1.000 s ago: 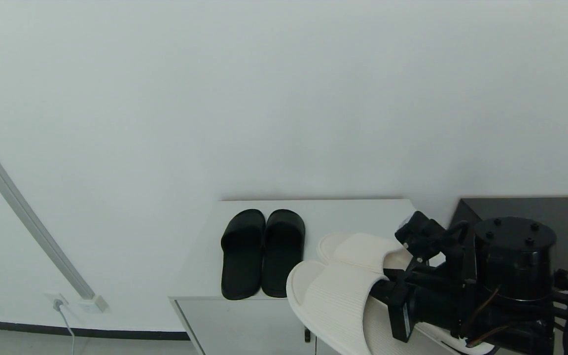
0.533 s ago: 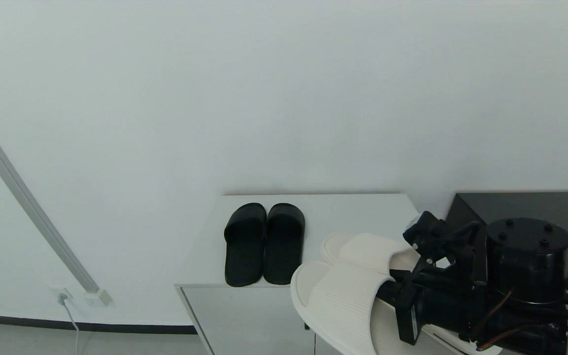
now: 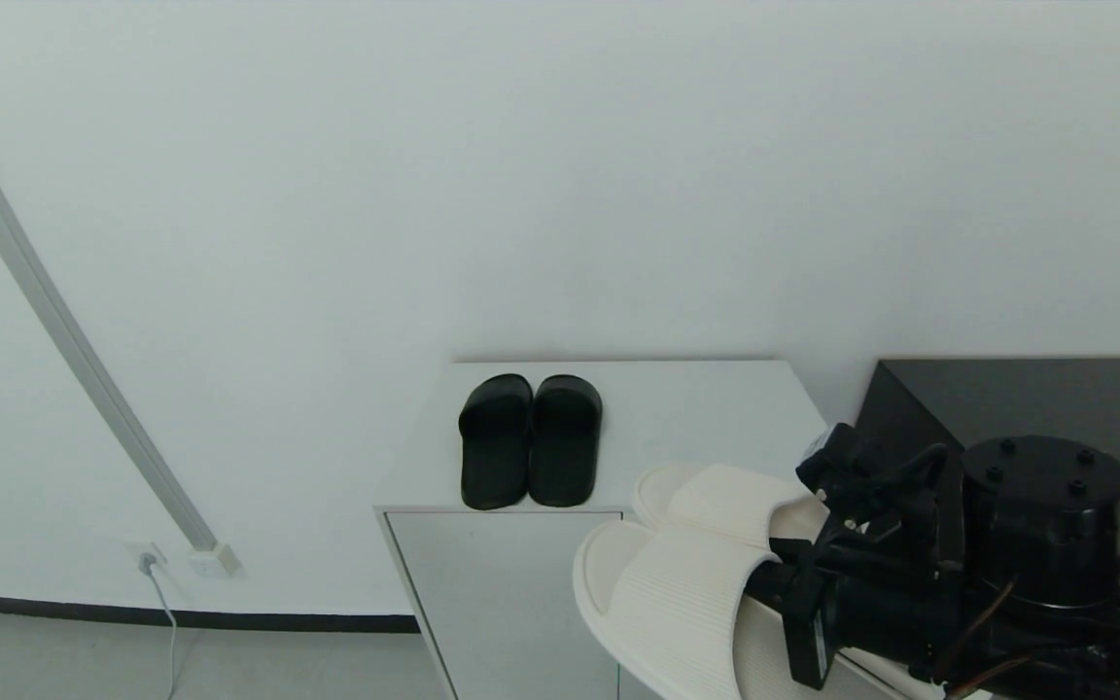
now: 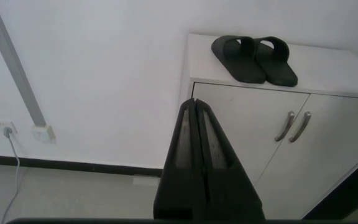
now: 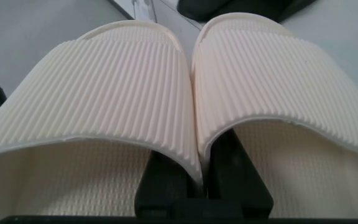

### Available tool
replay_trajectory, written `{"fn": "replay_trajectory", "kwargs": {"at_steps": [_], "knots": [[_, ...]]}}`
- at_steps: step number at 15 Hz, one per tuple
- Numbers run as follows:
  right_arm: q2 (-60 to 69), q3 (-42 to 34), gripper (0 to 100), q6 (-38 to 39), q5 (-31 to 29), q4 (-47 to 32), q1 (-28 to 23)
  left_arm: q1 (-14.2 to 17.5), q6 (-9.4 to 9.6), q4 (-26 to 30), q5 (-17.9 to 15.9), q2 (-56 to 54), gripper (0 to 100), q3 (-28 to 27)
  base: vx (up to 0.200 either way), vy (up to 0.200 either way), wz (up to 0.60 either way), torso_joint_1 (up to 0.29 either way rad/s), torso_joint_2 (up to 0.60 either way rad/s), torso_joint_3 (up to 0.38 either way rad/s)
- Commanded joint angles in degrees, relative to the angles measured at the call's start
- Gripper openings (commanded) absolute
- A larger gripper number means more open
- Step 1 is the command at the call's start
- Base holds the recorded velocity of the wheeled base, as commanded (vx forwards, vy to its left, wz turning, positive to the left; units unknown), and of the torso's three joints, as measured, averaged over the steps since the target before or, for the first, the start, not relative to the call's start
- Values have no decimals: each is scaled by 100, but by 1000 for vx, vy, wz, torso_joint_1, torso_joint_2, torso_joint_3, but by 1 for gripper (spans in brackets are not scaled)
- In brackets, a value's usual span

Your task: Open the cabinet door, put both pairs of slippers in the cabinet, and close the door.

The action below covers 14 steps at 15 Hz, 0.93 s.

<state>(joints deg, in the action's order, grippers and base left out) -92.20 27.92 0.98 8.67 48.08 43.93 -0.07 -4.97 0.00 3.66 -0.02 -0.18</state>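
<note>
Since a second ago the head view and both pincers have shifted. Left pincer (image 4: 194,102), closed tight, holds nothing; beyond it black rubber slides (image 4: 253,51) (image 3: 531,440) top the white cabinet (image 4: 247,118) (image 3: 706,408), doors closed. Right pincer (image 3: 769,578) (image 5: 204,177) clamps cream ribbed slippers (image 3: 686,574) (image 5: 123,87).

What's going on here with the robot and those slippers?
The robot's right pincer is shut on a pair of white slippers, pinching their adjoining straps together and holding them up near the white cabinet. A pair of black slippers sits on the cabinet's top. The cabinet doors are shut, so nothing is put away yet. The left pincer is shut and empty, pointing toward the cabinet.
</note>
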Motion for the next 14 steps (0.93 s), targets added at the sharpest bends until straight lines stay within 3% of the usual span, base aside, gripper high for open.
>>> {"fn": "replay_trajectory", "kwargs": {"at_steps": [1,14], "knots": [[-26,-14,0,-1,3,17,10,-1,5,0,3,2,0,1,0,0,0,0,0,0],[0,-155,0,-80,12,114,27,-1,-4,0,3,2,0,1,0,0,0,-14,35,20]]}}
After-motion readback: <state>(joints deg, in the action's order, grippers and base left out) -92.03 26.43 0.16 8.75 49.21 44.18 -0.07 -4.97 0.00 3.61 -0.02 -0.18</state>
